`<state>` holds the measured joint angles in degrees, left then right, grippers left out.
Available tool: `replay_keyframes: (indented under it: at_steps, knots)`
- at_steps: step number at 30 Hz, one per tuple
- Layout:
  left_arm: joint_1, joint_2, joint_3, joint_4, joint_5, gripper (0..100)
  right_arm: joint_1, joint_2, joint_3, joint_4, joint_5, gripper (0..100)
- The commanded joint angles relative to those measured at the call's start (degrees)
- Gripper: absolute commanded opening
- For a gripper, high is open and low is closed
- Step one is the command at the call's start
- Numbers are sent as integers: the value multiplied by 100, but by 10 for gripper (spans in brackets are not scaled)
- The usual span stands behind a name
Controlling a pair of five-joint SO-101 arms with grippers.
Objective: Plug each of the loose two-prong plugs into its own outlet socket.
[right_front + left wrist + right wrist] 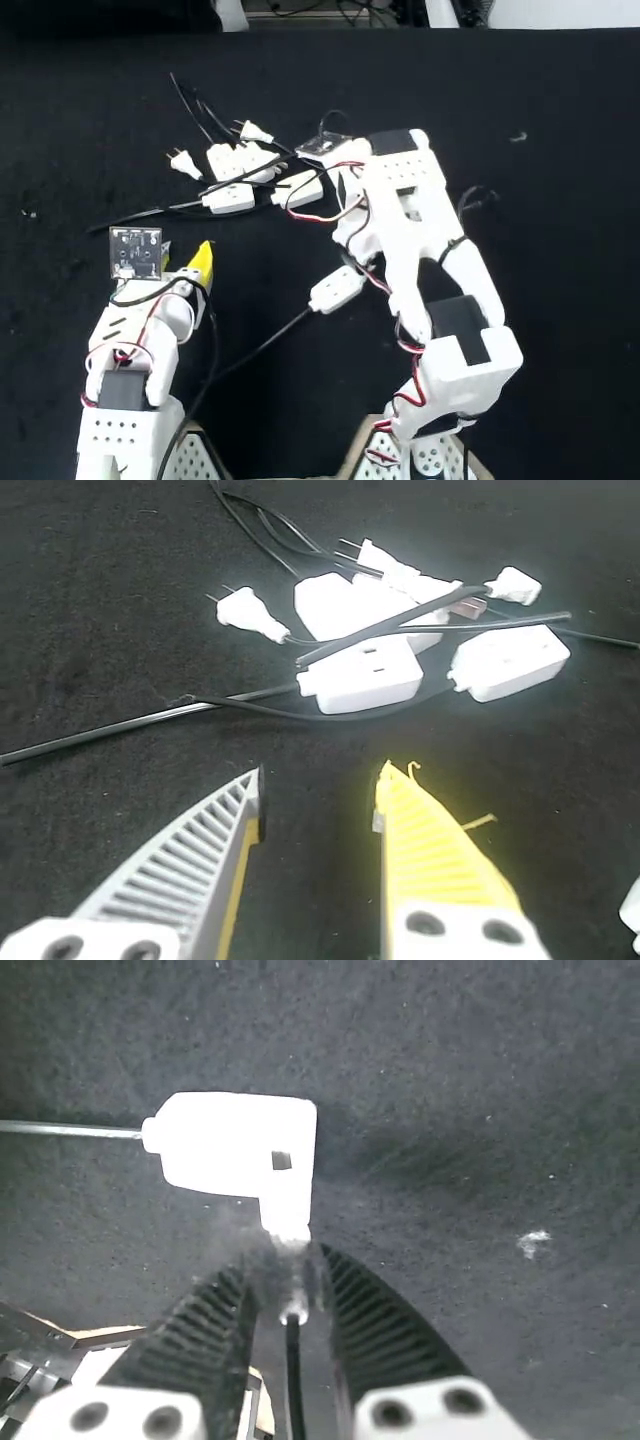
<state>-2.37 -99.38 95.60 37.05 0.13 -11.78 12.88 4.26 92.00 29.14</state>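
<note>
The black worktop carries everything. The right arm is the largest thing on it, stretched from the near edge up to a tangle of outlets. The left arm sits folded at the near left corner.

The left end effector hangs over bare worktop short of the tangle, its white and yellow fingers spread apart and holding nothing. The right end effector points down at the worktop, its black fingers drawn together on a held plug. A black cord runs back between the fingers. The plug's front butts against the side of a white outlet block that lies flat. The prongs are hidden, so how deep they sit cannot be told, nor which block of the high view this is.

Three sockets lie close together in the tangle. The wide block is farthest back. The middle block has its two slots facing up and unfilled. The side block lies just beside the middle one. A lone block lies apart from them, just beside the right arm.

One loose plug lies left of the wide block, not touching it. A second plug lies at the tangle's far edge. A third plug ends a crossing cord laid over the blocks
</note>
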Motion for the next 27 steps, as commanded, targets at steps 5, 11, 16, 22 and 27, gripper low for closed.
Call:
replay_keyframes:
  at_steps: [5, 11, 16, 22, 27]
  knots:
    - [-57, -70, -31, 26, 53, 191, -448, -13, -198, -62, -79, 10]
    - [-66, -70, -40, 26, 53, 191, -826, -13, -198, -62, -123, 10]
    - [-435, -70, -119, 26, 62, 191, -993, -13, -198, -62, -237, 10]
    - [-664, -70, -110, 35, 70, 191, -967, -31, -207, -53, -220, 10]
    - [-479, -70, -40, 202, 79, 191, -976, -57, -207, -44, -229, 10]
